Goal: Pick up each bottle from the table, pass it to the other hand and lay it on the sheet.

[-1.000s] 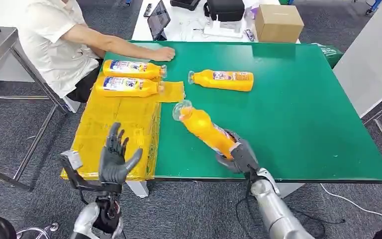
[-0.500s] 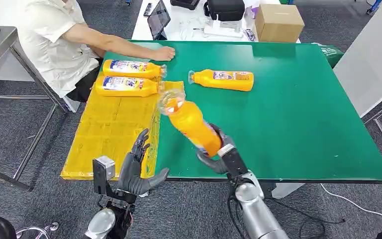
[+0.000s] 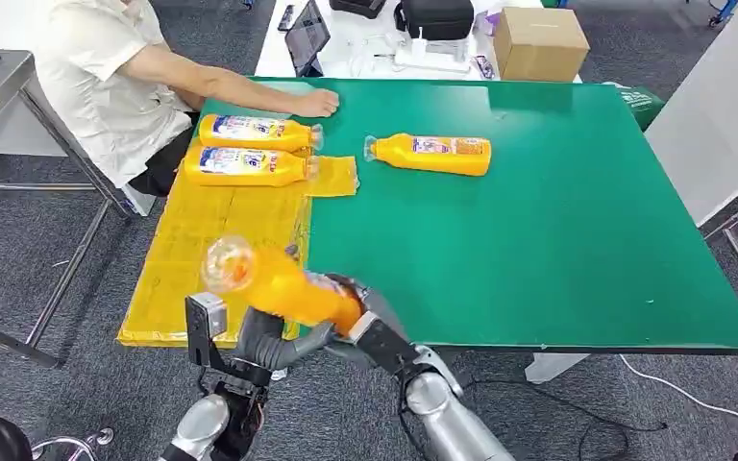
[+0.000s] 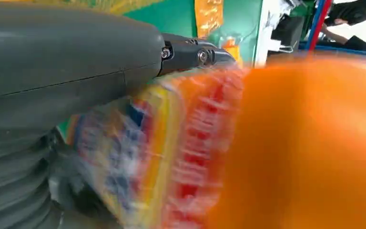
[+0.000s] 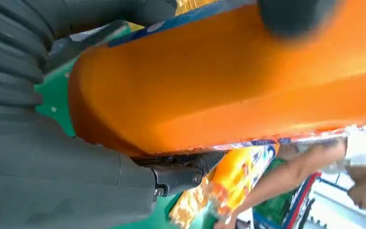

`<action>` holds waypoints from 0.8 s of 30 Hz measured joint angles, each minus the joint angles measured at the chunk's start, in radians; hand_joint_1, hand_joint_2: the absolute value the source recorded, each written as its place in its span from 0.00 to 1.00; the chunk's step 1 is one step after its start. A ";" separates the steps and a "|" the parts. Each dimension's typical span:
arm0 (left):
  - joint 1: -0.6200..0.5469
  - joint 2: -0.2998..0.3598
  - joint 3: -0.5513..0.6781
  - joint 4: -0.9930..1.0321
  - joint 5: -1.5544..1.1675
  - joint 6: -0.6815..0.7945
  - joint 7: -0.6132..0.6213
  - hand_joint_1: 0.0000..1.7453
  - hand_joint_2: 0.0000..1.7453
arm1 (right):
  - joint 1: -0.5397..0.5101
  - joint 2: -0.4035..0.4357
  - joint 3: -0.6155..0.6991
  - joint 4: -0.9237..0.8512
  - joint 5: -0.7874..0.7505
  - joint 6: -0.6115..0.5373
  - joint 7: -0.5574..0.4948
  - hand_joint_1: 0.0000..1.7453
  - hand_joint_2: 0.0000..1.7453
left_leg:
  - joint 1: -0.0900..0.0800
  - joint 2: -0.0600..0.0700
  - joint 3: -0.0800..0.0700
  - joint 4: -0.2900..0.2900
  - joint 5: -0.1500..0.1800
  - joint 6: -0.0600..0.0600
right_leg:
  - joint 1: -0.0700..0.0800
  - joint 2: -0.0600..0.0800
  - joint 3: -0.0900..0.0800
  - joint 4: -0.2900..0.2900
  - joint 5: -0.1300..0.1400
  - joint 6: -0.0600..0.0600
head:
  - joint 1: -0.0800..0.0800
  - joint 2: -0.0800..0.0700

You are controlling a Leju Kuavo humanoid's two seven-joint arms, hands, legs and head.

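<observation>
Two bottles laid: on yellow sheet [image 3: 221, 240], far end.
Change: my right hand [image 3: 370, 331] carried orange bottle [image 3: 283, 286] across to my left hand [image 3: 269, 346].
Grip: right clasps base; left cupped under, hold uncertain.
Means: handover starting.

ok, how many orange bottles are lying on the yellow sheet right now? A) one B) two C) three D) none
B: two orange bottles lie on the yellow sheet near the person's hand; a third lies on the green table, and a fourth is in the air at the right robot hand, beside the left robot hand.
</observation>
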 measured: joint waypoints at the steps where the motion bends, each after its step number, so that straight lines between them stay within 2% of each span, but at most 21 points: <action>1: 0.000 -0.001 0.000 0.000 0.002 -0.001 0.000 0.00 1.00 | 0.000 0.002 0.008 0.006 0.000 -0.003 -0.001 1.00 1.00 | 0.000 0.000 0.000 0.000 0.000 0.000 | 0.000 0.000 0.000 0.000 0.000 0.000 | 0.000 0.000; 15: 0.003 -0.014 0.008 -0.017 0.247 -0.056 0.018 0.01 1.00 | -0.032 0.024 0.097 0.083 0.049 -0.140 -0.026 1.00 1.00 | 0.000 0.000 0.000 0.000 0.000 0.000 | 0.000 0.000 0.000 0.000 0.000 0.000 | 0.000 0.000; 16: 0.003 -0.014 0.009 -0.023 0.266 -0.065 0.022 0.36 1.00 | -0.038 0.026 0.100 0.096 0.046 -0.148 -0.028 1.00 1.00 | 0.000 0.000 0.000 0.000 0.000 0.000 | 0.000 0.000 0.000 0.000 0.000 0.000 | 0.000 0.000; 17: 0.004 -0.012 0.010 -0.027 0.284 -0.074 0.024 1.00 1.00 | -0.044 0.029 0.101 0.108 0.045 -0.156 -0.033 1.00 1.00 | 0.000 0.000 0.000 0.000 0.000 0.000 | 0.000 0.000 0.000 0.000 0.000 0.000 | 0.000 0.000; 21: 0.002 -0.008 0.020 -0.027 0.301 -0.083 0.024 1.00 1.00 | -0.066 0.038 0.117 0.151 0.068 -0.194 -0.047 1.00 1.00 | 0.000 0.000 0.000 0.000 0.000 0.000 | 0.000 0.000 -0.001 0.000 0.000 0.000 | 0.000 0.000; 22: -0.001 -0.008 0.023 -0.022 0.303 -0.082 0.024 1.00 1.00 | -0.072 0.040 0.120 0.160 0.076 -0.204 -0.048 0.86 1.00 | 0.000 0.000 0.000 0.000 0.000 0.000 | 0.000 0.000 -0.001 0.000 0.000 0.000 | 0.000 0.000; 23: -0.004 -0.008 0.027 -0.016 0.306 -0.081 0.023 1.00 1.00 | -0.078 0.043 0.125 0.170 0.080 -0.211 -0.050 0.30 1.00 | 0.000 0.000 0.000 0.000 0.000 0.000 | 0.000 0.000 -0.001 0.000 0.000 0.000 | 0.000 0.000; 24: -0.007 -0.008 0.030 -0.009 0.311 -0.080 0.022 1.00 1.00 | -0.084 0.046 0.129 0.178 0.082 -0.211 -0.051 0.00 1.00 | 0.000 0.001 0.000 0.000 0.000 0.000 | 0.000 0.000 -0.001 0.000 0.000 0.000 | 0.000 0.000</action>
